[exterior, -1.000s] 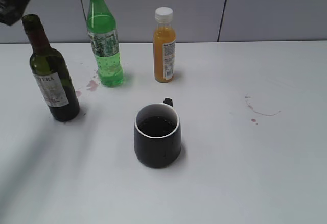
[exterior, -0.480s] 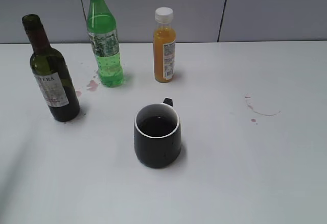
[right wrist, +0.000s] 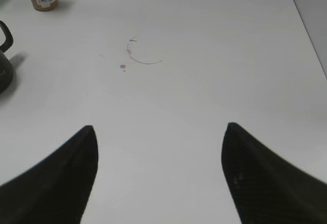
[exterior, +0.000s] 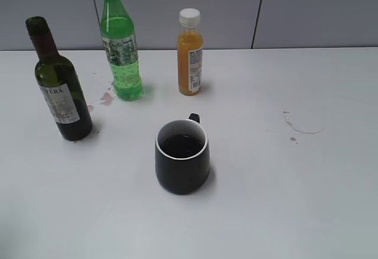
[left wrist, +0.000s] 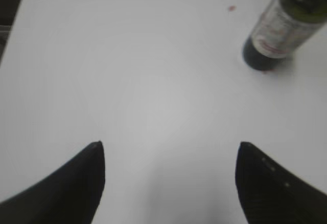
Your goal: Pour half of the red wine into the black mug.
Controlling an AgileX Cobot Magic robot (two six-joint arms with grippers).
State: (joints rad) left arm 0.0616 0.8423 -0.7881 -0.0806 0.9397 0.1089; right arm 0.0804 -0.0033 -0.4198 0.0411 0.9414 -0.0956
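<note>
The dark green wine bottle [exterior: 59,97] with a white label stands upright at the left of the white table; its lower part also shows in the left wrist view [left wrist: 278,30]. The black mug [exterior: 182,157] stands at the table's middle with dark red wine inside; its edge and handle show in the right wrist view [right wrist: 4,55]. My left gripper [left wrist: 168,150] is open and empty above bare table, well away from the bottle. My right gripper [right wrist: 159,132] is open and empty over bare table right of the mug. Neither gripper shows in the exterior view.
A bright green plastic bottle [exterior: 121,49] and a small orange juice bottle [exterior: 190,52] with a white cap stand at the back. Wine stains [exterior: 106,98] mark the table near the green bottle and at the right [exterior: 301,126]. A grey wall runs behind the table.
The left arm, seen at the upper left corner one second ago, has left the exterior view. The bottle and the mug have not moved.
</note>
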